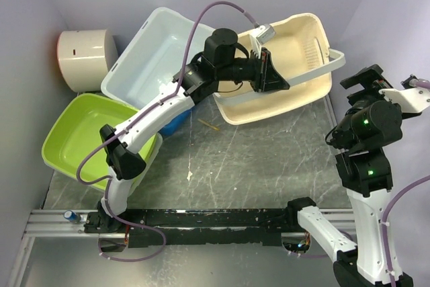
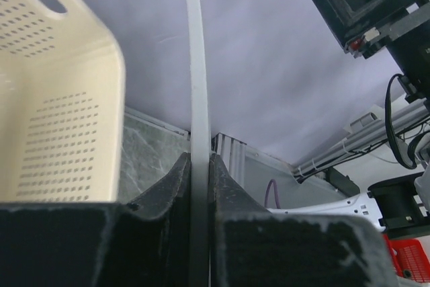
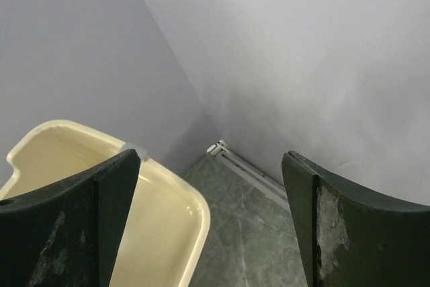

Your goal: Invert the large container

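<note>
The left pincer (image 2: 198, 169) is pinching the thin grey handle (image 2: 196, 65) of the cream basket (image 1: 295, 95); the right pincer (image 3: 211, 159) is hanging wide, empty. The large container (image 1: 151, 52) is leaning mouth-up at back left, so I'd be shifting the basket well aside before gripping the container's rim

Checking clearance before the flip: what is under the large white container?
Only a blue tub's edge shows beneath the large container's near corner, beside the green tub. The rest is covered by the container and the left arm.
</note>
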Available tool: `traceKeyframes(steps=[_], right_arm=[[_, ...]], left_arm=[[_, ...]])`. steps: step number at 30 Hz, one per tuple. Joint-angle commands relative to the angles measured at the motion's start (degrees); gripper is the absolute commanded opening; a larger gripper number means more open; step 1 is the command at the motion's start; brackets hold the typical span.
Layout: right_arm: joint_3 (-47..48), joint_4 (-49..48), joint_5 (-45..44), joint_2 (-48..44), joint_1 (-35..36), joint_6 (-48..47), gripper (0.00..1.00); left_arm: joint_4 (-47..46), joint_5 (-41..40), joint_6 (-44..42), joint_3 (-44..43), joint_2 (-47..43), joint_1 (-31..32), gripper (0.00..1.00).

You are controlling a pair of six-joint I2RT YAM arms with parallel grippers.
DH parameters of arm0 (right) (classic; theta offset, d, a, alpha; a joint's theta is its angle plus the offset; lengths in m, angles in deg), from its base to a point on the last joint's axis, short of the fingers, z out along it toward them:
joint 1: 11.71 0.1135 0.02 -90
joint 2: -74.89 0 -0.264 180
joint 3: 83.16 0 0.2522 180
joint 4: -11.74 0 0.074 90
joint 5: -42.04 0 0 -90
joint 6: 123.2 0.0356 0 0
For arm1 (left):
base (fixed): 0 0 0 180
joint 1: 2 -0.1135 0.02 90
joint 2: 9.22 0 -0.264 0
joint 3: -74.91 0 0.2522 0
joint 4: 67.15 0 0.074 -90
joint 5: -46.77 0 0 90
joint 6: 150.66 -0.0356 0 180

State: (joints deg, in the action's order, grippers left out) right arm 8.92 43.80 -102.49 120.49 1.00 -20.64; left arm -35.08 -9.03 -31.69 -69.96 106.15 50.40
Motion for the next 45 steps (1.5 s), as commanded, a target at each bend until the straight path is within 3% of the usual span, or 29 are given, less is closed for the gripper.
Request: traceKeyframes(steps=[1,16,29,32,33,37,39,40,43,45], right_arm=[[1.45,0.72,-0.59,-0.36,0.12,0.15,0.88],[2.45,3.04,0.86,-0.67,0.11,1.86,0.88],[1.53,5.42,4.33,1.37,0.12,4.0,0.88],[1.31,5.69,5.42,1.7,0.09,4.03,0.88],[1.37,5.79,5.85,1.82,0.07,3.91,0.88],[1.85,6.83,6.87,2.88,0.1,3.62,0.88],[2.16,7.24,7.07,3.48,0.06,3.67,0.88],[2.26,7.4,7.32,3.86,0.08,3.68,0.88],[2.4,8.22,8.35,4.65,0.12,3.83,0.88],[2.21,9.02,9.26,5.19,0.1,4.65,0.88]], left_arm=[[-5.37,-2.31,-2.78,-5.59,1.04,-0.89,0.07],[-11.91,-2.12,2.62,2.49,1.36,-0.23,0.07],[-18.11,-9.8,-1.04,10.99,5.08,3.63,0.07],[-15.74,-9.27,-0.92,8.09,8.6,4.22,0.07],[-13.65,-8.98,-1.2,5.7,10.03,4.28,0.13],[-8.32,-9.18,-2.81,-0.27,12.42,4.37,0.67],[-6.35,-10.29,-4.27,-1.45,11.37,4.33,0.92],[-4.87,-10.97,-5.11,-2.44,10.69,4.17,0.99],[-0.93,-10.46,-6.28,-3.56,7.51,2.71,1.0],[0.0,-9.62,-5.81,1.35,3.33,0.42,1.0]])
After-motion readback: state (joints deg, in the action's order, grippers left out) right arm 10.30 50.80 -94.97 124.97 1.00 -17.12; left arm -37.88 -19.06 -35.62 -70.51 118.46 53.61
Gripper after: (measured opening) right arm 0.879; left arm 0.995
